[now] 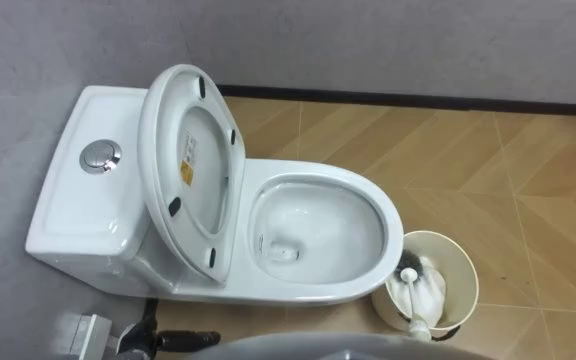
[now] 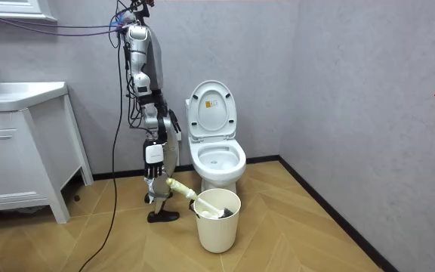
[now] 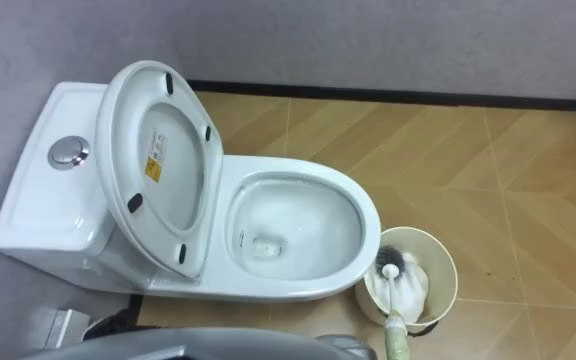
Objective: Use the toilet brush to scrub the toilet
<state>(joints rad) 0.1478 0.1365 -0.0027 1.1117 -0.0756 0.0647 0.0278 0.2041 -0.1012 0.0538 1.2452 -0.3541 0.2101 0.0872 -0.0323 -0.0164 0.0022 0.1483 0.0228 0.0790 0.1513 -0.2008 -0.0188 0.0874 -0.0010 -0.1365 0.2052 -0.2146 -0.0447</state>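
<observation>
Here, the right hand (image 2: 155, 175) hangs empty near a pale-handled toilet brush (image 3: 392, 300), bristles in the cream plastic bucket (image 1: 458, 262) at lower right; the white ceramic toilet (image 3: 298, 285) stands lid-up, ready.

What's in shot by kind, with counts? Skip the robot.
Toilet: 1
Toilet brush: 1
Bucket: 1
Vanity cabinet: 1
Total: 4
</observation>
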